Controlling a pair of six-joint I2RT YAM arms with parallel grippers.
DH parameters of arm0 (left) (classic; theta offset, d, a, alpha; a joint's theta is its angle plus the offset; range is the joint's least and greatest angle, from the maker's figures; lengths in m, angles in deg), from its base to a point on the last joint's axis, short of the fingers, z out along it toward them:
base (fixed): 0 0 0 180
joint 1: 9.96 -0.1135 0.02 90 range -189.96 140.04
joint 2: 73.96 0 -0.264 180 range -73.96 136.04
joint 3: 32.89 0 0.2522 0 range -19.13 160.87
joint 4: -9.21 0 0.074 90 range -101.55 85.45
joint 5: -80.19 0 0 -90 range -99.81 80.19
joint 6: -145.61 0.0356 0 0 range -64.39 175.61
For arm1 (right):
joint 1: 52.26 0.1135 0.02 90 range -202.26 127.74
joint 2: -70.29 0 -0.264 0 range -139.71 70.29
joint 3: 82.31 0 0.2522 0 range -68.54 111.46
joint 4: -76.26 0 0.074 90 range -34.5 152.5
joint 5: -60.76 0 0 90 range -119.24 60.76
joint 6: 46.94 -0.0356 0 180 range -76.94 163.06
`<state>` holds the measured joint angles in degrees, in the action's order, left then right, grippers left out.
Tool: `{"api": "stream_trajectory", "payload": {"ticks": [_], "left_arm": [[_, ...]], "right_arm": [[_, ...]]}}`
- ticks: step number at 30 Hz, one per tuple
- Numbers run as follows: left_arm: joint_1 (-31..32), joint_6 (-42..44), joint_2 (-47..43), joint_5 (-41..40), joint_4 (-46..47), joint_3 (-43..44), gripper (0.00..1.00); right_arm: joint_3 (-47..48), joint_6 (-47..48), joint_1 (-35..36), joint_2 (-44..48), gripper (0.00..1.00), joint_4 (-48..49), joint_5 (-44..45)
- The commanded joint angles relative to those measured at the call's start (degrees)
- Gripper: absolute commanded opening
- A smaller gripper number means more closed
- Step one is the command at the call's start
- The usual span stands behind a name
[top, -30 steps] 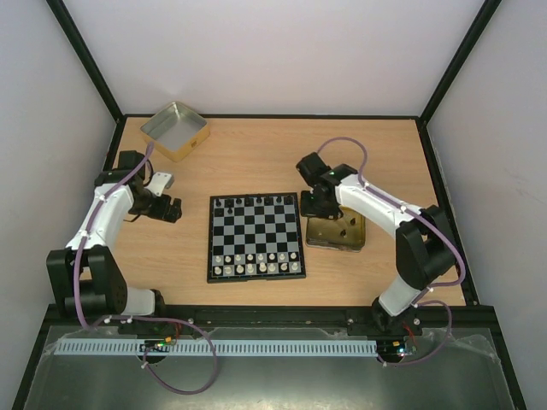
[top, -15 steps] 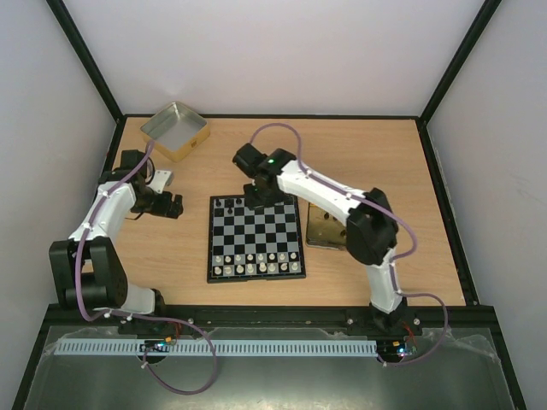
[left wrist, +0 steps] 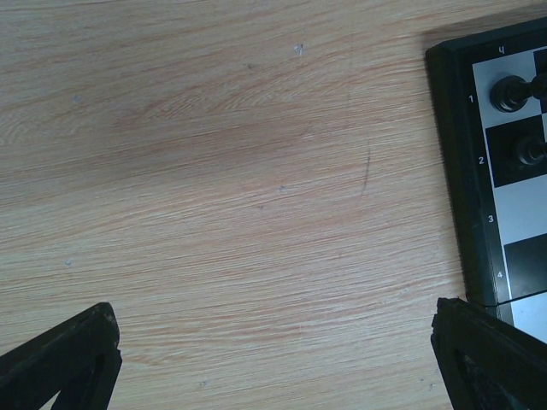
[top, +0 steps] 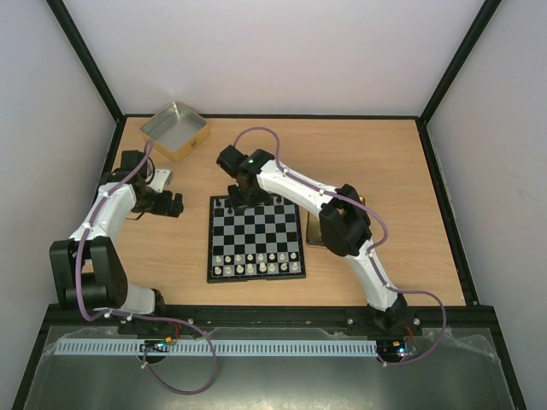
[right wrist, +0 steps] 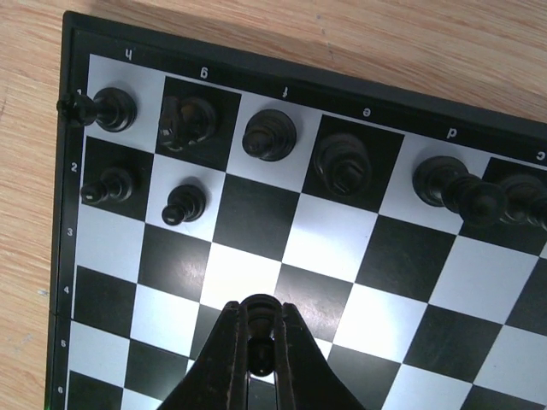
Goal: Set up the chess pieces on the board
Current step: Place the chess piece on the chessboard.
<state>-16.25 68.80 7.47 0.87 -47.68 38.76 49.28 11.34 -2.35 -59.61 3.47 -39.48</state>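
Table [top: 385, 154] was occupied mid-surface by the board [top: 256, 224]. A silver-lined tin [top: 175, 131] was parked far-left, and a gold tin [top: 312, 232] just right of the board, largely hidden by the right arm. The left gripper [left wrist: 273, 342] was held wide and empty over bare wood beside the board. The right gripper [right wrist: 261, 319] was clamped on a black pawn [right wrist: 261, 306] over the board's far-left squares. The other black chess pieces [right wrist: 269, 134] were seated along the far row, with two more in the second row at the left corner.
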Motion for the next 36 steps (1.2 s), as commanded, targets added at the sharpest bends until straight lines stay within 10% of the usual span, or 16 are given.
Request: {"api": "stream_trajectory", "payload": {"ticks": [1,36], "left_arm": [[0.0,-0.8,-1.6,0.3,0.1,-0.8,0.99],[-0.4,-0.8,-0.7,2.2,0.1,-0.9,0.99]], "right_arm": [[3.3,-0.8,0.4,-2.9,0.04,-0.8,0.5],[9.8,-0.4,0.2,-10.3,0.08,-1.1,0.2]]}}
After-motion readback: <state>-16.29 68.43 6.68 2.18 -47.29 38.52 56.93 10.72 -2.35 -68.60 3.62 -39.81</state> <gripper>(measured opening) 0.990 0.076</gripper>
